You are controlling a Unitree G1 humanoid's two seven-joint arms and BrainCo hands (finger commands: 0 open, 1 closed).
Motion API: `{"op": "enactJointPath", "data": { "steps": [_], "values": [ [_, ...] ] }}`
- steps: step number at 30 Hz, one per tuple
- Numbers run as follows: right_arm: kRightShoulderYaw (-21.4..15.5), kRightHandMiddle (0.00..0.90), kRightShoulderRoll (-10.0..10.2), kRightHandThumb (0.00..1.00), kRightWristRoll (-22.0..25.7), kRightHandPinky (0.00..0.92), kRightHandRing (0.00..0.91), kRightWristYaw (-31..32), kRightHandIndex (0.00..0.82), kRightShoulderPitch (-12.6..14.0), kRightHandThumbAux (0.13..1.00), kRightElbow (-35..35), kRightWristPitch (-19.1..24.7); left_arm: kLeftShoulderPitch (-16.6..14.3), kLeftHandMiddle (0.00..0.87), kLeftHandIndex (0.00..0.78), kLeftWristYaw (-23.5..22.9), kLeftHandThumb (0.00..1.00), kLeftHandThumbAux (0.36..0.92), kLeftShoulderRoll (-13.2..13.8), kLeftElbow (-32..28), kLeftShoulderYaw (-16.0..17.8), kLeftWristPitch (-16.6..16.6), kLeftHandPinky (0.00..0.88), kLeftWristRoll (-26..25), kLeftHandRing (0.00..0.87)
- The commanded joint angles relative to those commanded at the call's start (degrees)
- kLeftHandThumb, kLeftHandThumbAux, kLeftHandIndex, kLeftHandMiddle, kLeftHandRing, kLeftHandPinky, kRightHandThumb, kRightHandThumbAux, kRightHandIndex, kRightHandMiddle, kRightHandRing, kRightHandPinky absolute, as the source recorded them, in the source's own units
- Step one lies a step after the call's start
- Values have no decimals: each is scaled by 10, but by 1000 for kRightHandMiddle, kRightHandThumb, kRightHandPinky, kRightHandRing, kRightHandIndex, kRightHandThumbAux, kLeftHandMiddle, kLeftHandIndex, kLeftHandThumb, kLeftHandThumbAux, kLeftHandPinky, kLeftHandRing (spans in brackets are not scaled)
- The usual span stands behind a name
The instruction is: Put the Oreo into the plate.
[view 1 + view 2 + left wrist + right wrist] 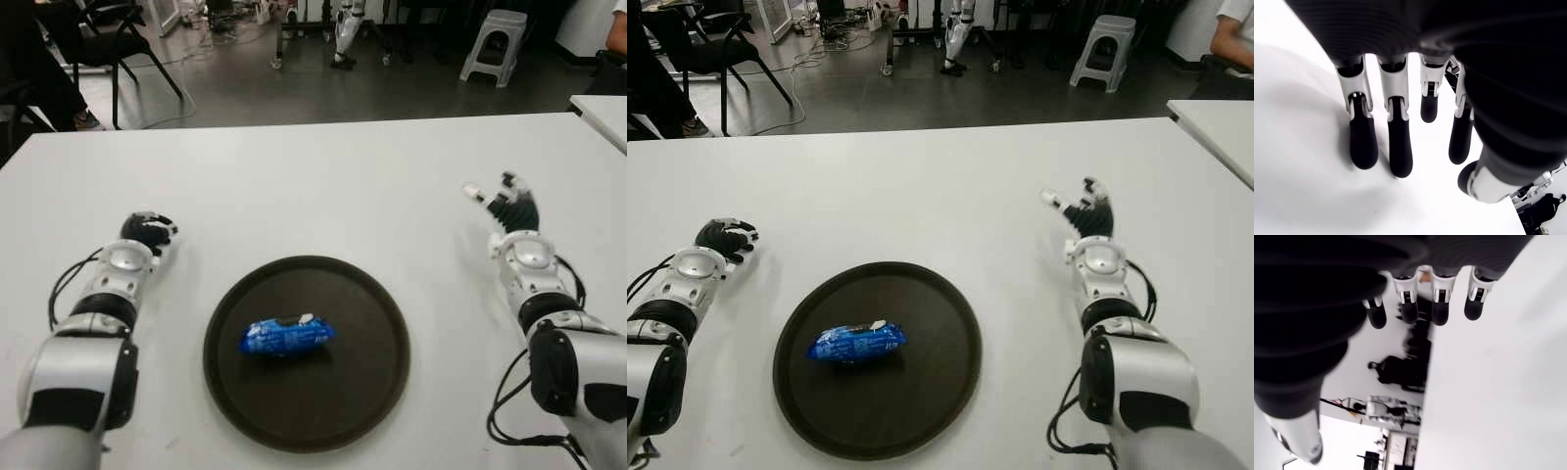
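A blue Oreo packet (285, 336) lies inside the round dark plate (364, 382), a little left of its middle, on the white table (323, 186). Neither hand touches it. My left hand (147, 232) shows left of the plate, its black fingers (1362, 142) hanging relaxed over the table and holding nothing. My right hand (506, 206) is far right of the plate, raised a little, its fingers (1440, 308) spread and empty.
Beyond the table's far edge are a dark chair (108, 34), a grey stool (496, 44) and the corner of another white table (602, 113). A person's arm (1232, 29) shows at the far right.
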Motion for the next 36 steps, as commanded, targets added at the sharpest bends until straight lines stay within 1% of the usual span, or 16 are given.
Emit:
{"op": "enactJointPath", "data": {
  "steps": [5, 11, 13, 14, 16, 17, 18, 20, 22, 23, 24, 25, 26, 28, 33, 36],
  "values": [
    [10, 95, 2, 110, -15, 81, 92, 5, 89, -10, 741, 0, 17, 2, 127, 397, -2, 668, 727, 2, 2, 0, -2, 157, 0, 152],
    [36, 78, 5, 113, -45, 51, 70, 1, 81, -10, 739, 3, 48, 2, 120, 397, -2, 668, 727, 6, 4, 1, -4, 172, 1, 151],
    [50, 73, 3, 121, -59, 62, 71, -3, 80, -11, 745, 4, 65, 3, 117, 397, -2, 668, 727, 6, 4, 2, -6, 173, 0, 149],
    [55, 89, 2, 143, -66, 108, 97, -4, 114, -12, 756, 4, 72, 3, 121, 397, -2, 668, 727, 7, 4, 3, -6, 184, -1, 155],
    [66, 115, 0, 174, -78, 158, 131, -7, 157, -13, 768, 4, 84, 4, 127, 397, -1, 668, 726, 7, 3, 4, -8, 195, -2, 162],
    [70, 138, -1, 196, -83, 188, 157, -10, 188, -14, 776, 4, 89, 4, 130, 397, 0, 668, 726, 6, 3, 5, -9, 201, -2, 166],
    [73, 189, -1, 369, -86, 238, 207, -11, 266, -14, 761, 4, 93, 5, 134, 397, 0, 668, 726, 6, 3, 6, -9, 204, -3, 170],
    [76, 233, -1, 520, -91, 283, 250, -14, 335, -15, 748, 4, 99, 5, 138, 397, 0, 668, 726, 6, 3, 7, -10, 206, -3, 173],
    [80, 409, -1, 620, -95, 455, 420, -18, 384, -16, 737, 4, 107, 6, 138, 397, -2, 668, 727, 6, 3, 9, -11, 204, -5, 173],
    [81, 443, -1, 634, -96, 489, 454, -19, 392, -16, 735, 4, 110, 6, 138, 397, -2, 668, 727, 6, 3, 10, -12, 203, -5, 172],
    [82, 509, -1, 655, -98, 545, 520, -20, 403, -17, 732, 4, 111, 6, 138, 397, -3, 668, 727, 6, 3, 11, -12, 203, -6, 172],
    [83, 532, 0, 663, -99, 565, 543, -21, 407, -17, 731, 4, 112, 6, 138, 397, -4, 668, 727, 6, 4, 12, -12, 202, -7, 172],
    [83, 597, 0, 675, -100, 613, 607, -22, 414, -17, 730, 3, 113, 6, 138, 397, -5, 668, 727, 6, 4, 13, -12, 203, -8, 171],
    [84, 673, 1, 687, -100, 667, 681, -22, 422, -18, 728, 3, 114, 6, 136, 397, -6, 668, 727, 6, 4, 14, -12, 207, -8, 170],
    [90, 735, 1, 694, -102, 707, 737, -21, 427, -20, 728, 3, 118, 7, 135, 397, -4, 669, 727, 6, 5, 12, -11, 206, -6, 166],
    [92, 737, 1, 694, -102, 703, 739, -21, 426, -19, 728, 3, 119, 7, 137, 397, 0, 668, 727, 6, 6, 7, -9, 211, -1, 168]
  ]
}}
